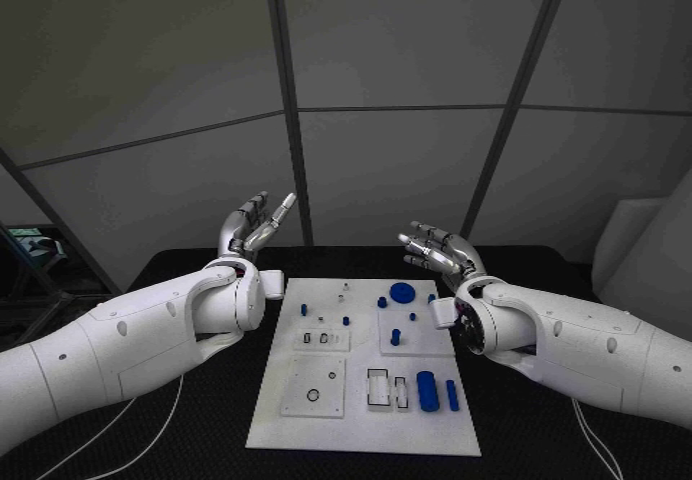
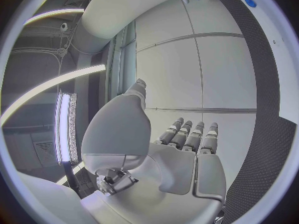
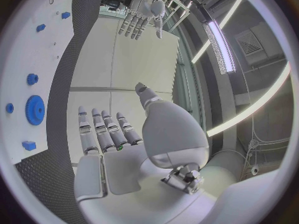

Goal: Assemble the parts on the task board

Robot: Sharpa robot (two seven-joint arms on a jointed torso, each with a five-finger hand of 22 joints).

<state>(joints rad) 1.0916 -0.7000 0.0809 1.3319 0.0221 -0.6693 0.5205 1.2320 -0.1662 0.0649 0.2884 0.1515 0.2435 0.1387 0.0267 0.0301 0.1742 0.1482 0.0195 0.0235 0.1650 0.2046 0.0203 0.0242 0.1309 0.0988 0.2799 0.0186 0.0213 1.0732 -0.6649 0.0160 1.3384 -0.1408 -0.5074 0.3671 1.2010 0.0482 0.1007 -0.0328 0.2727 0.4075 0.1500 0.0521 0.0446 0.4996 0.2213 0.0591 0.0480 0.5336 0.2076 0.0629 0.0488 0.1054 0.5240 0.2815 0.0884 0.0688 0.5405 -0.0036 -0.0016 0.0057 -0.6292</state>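
Blue cylinders (image 1: 427, 389) lie at the near end of the white task board (image 1: 274, 425) mid-table; a blue gear (image 1: 402, 292) sits farther up. Flanking it, my left hand (image 1: 254, 227) and right hand (image 1: 440, 251) are raised, fingers spread, empty.
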